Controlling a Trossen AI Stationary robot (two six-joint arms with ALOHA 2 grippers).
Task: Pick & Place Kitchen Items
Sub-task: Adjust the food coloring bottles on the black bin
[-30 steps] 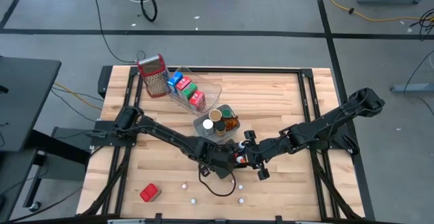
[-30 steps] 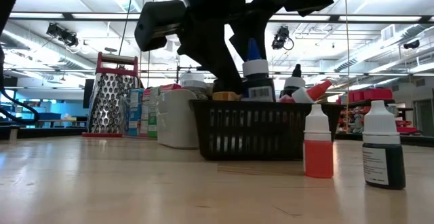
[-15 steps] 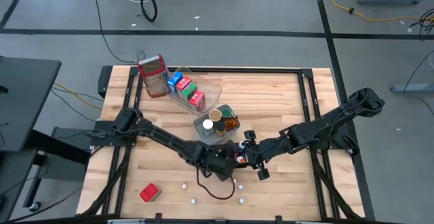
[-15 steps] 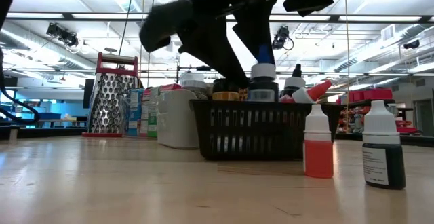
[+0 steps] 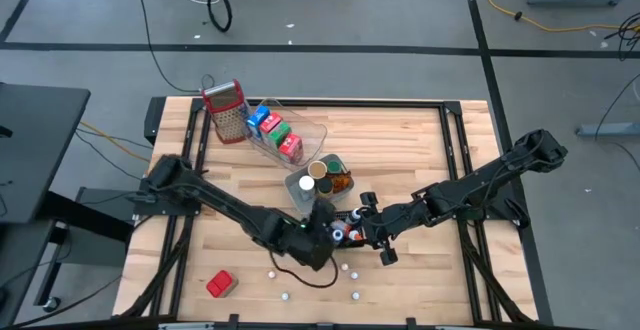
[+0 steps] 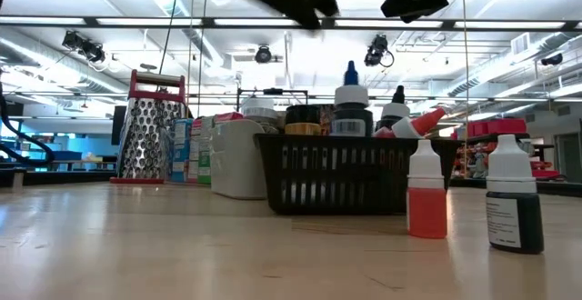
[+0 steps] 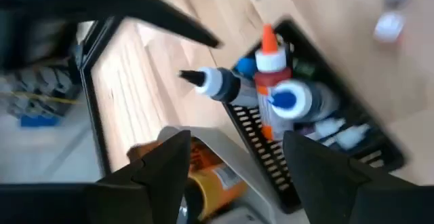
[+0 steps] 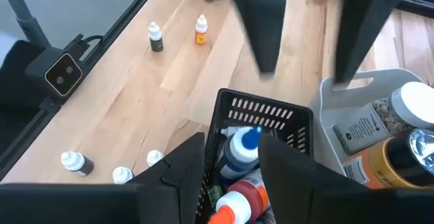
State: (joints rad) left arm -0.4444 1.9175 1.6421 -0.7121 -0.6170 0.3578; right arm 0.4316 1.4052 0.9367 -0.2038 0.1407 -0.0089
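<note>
Black mesh basket [image 6: 355,173] near the table's middle is holding small dropper bottles [image 6: 350,109] with no legible labels, the left gripper [image 5: 318,238] hovering released beside it, the right gripper [image 5: 368,222] gaping empty opposite, bare wood [image 5: 420,150] lying open behind.

Black basket [image 6: 350,175] holds dropper bottles [image 6: 350,109] (five more [image 6: 426,190] beside it).

No wording can be read anywhere. The dark dropper bottle [image 6: 514,191] at the near right of the worktop carries a label of fine print, too small to make out. The grey-labelled jar [image 8: 369,125] and the cartons [image 6: 188,151] beside the grater likewise show print that stays illegible.
</note>
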